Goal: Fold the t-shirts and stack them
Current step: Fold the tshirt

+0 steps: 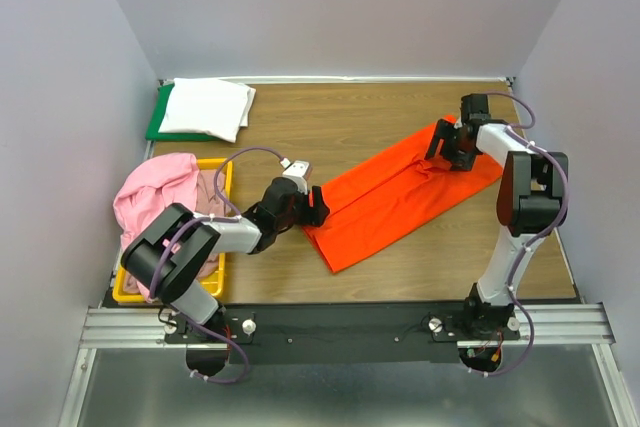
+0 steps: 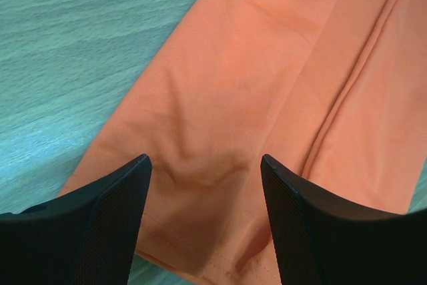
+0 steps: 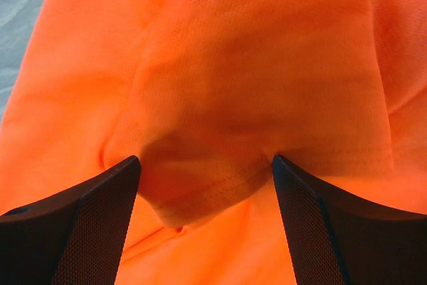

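Note:
The bright orange t-shirt (image 1: pixel 400 197) lies as a long folded strip, running diagonally from the table's middle to the far right. My left gripper (image 1: pixel 318 205) is open over the shirt's near-left hem (image 2: pixel 200 231). The cloth lies flat between its fingers (image 2: pixel 107 218). My right gripper (image 1: pixel 440 147) is open at the far-right end, its jaws straddling a folded-over sleeve (image 3: pixel 220 131) whose hem bunches between them. A folded white t-shirt (image 1: pixel 205 107) rests at the back left. Light pink (image 1: pixel 155 192) and mauve-pink (image 1: pixel 210 202) t-shirts are heaped at the left.
The white shirt sits on a flat green board (image 1: pixel 158 122) in the back-left corner. The pink shirts spill out of a yellow plastic bin (image 1: pixel 222 177) at the left edge. Grey walls close in the table on three sides.

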{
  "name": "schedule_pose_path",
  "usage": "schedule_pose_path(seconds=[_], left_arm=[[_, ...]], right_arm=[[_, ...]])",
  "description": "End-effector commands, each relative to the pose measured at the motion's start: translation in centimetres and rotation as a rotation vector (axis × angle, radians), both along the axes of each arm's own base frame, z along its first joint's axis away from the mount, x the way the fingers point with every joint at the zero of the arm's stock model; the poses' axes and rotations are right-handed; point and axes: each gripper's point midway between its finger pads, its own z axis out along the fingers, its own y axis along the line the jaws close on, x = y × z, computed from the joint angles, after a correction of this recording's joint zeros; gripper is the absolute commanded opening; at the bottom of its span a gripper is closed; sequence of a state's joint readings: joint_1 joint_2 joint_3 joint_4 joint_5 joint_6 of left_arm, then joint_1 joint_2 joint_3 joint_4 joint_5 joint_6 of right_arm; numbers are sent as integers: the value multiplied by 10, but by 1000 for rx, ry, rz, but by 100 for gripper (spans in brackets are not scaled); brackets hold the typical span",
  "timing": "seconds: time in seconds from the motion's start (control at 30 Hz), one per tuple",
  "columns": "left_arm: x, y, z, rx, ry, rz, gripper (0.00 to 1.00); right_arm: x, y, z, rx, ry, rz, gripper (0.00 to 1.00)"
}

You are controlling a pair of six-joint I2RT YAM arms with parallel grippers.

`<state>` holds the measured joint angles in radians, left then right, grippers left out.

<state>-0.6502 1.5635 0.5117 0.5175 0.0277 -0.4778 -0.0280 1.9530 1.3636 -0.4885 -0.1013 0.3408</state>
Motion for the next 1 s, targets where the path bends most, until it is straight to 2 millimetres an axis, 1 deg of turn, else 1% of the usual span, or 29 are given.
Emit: schedule_pose_path(seconds=[0.0, 0.1, 0.17, 0.2, 0.23, 0.27, 0.33, 0.37, 0.4, 0.43, 0.47, 0.5, 0.57, 0.6, 0.63, 0.67, 0.7, 0.77, 0.83, 0.9, 0.97], left_arm=[[-31, 1, -31, 19, 123, -51, 75], [-51, 1, -38, 7, 171, -74, 75], [-62, -3, -38, -6, 191, -100, 75], [-70, -8, -36, -17, 196, -118, 74], [-77, -9, -38, -18, 209, -129, 75], [-82, -12, -38, -28, 218, -147, 75], [-97, -22, -35, -43, 236, -192, 75], [-102, -27, -33, -50, 238, -209, 75], [-111, -34, -32, -56, 243, -241, 75], [-115, -41, -28, -72, 246, -258, 75], [-119, -46, -26, -82, 247, -276, 75], [-126, -56, -22, -99, 259, -305, 75], [-131, -66, -17, -130, 267, -331, 75], [-133, -71, -14, -145, 272, -347, 75], [-138, -77, -12, -163, 284, -370, 75], [-141, -85, -7, -191, 281, -390, 75], [-142, -92, -3, -206, 282, -405, 75], [-149, -102, 3, -230, 287, -437, 75], [-150, -111, 9, -245, 279, -449, 75], [-152, -115, 12, -251, 275, -456, 75], [-150, -115, 17, -258, 266, -445, 75]], right_arm=[[4, 2, -25, 16, 45, -11, 86], [12, -2, -40, -2, 67, -23, 87], [17, -3, -47, -6, 73, -25, 87], [20, -3, -49, -5, 73, -23, 87], [22, -2, -53, -2, 77, -22, 87], [31, -2, -56, -2, 73, -20, 87], [41, 0, -60, 13, 68, -11, 87], [50, 2, -64, 19, 62, -8, 87], [57, 3, -63, 29, 50, -1, 87], [63, 4, -64, 35, 43, 2, 87], [74, 6, -64, 41, 28, 4, 87], [79, 12, -64, 64, 21, 19, 87], [90, 20, -63, 98, 6, 38, 87], [99, 25, -63, 112, -7, 48, 87], [104, 35, -60, 139, -19, 72, 87], [108, 39, -59, 147, -25, 81, 87], [115, 56, -56, 153, -42, 115, 87], [120, 68, -55, 153, -50, 138, 87], [126, 85, -51, 156, -68, 169, 88], [128, 92, -48, 156, -73, 182, 88], [131, 96, -39, 156, -91, 187, 88]])
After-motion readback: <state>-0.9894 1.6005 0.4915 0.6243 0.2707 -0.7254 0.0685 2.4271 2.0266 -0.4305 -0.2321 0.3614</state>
